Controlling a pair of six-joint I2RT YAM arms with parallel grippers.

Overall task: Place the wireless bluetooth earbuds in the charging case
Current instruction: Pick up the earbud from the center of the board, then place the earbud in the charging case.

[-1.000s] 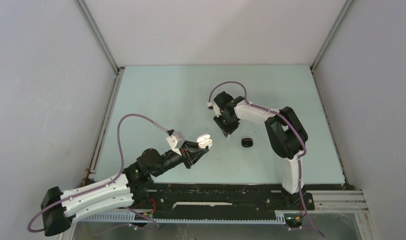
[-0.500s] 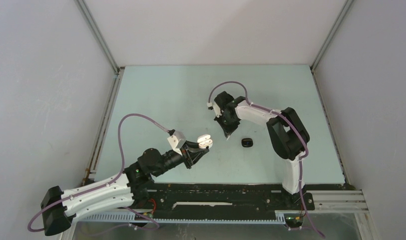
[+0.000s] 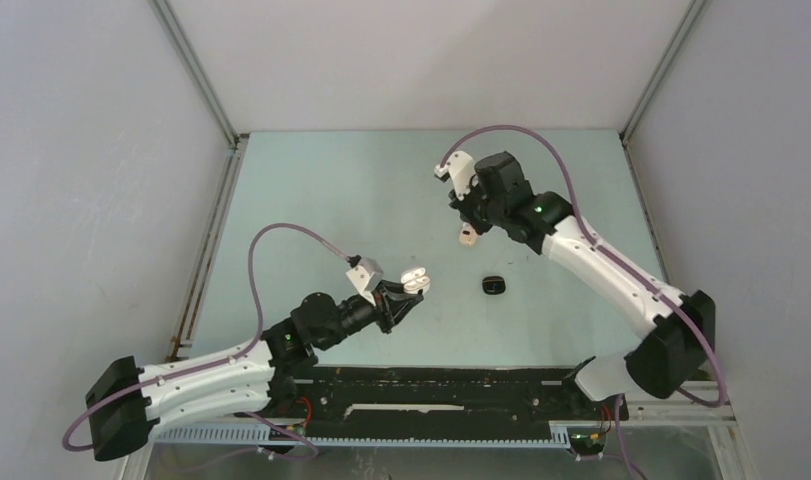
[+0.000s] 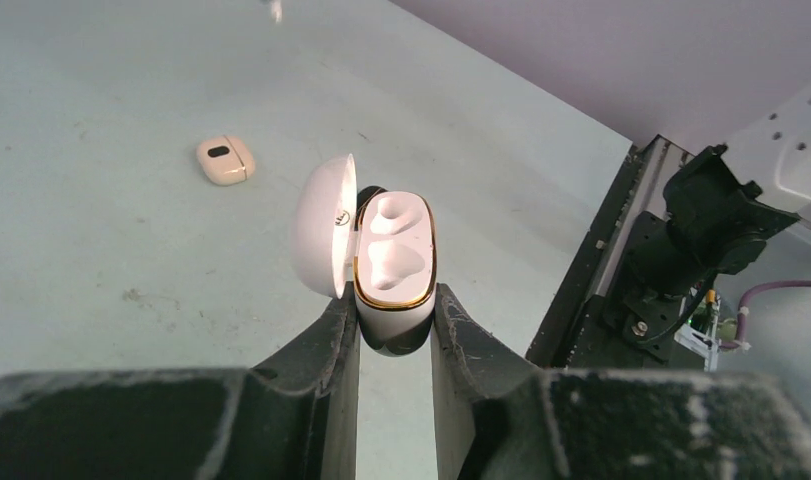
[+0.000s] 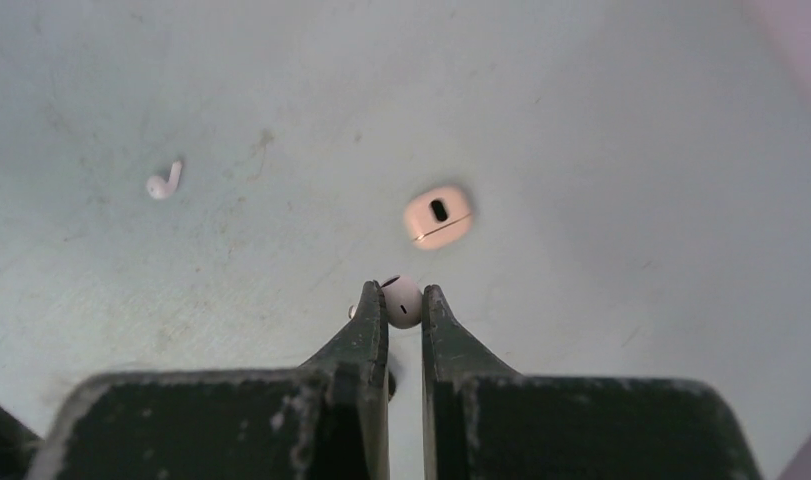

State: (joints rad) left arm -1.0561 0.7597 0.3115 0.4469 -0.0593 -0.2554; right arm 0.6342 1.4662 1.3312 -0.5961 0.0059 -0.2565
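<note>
Grip check: white case (image 4: 393,255), lid swung open, is clamped at its lower body by the left gripper (image 4: 394,320). Both wells are seen empty and are turned upward, judged so that an earbud can be set in from above. One white earbud (image 5: 403,298) is pinched by its round head between the tips of the right gripper (image 5: 404,305), above the table (image 3: 331,190) and well apart from the white case. A second earbud (image 5: 164,182) lies on the table near a closed beige case (image 5: 438,215); a black case (image 3: 493,285) is noted between the arms. Carrying across is judged the step in hand; a slip from so narrow a pinch is the risk
</note>
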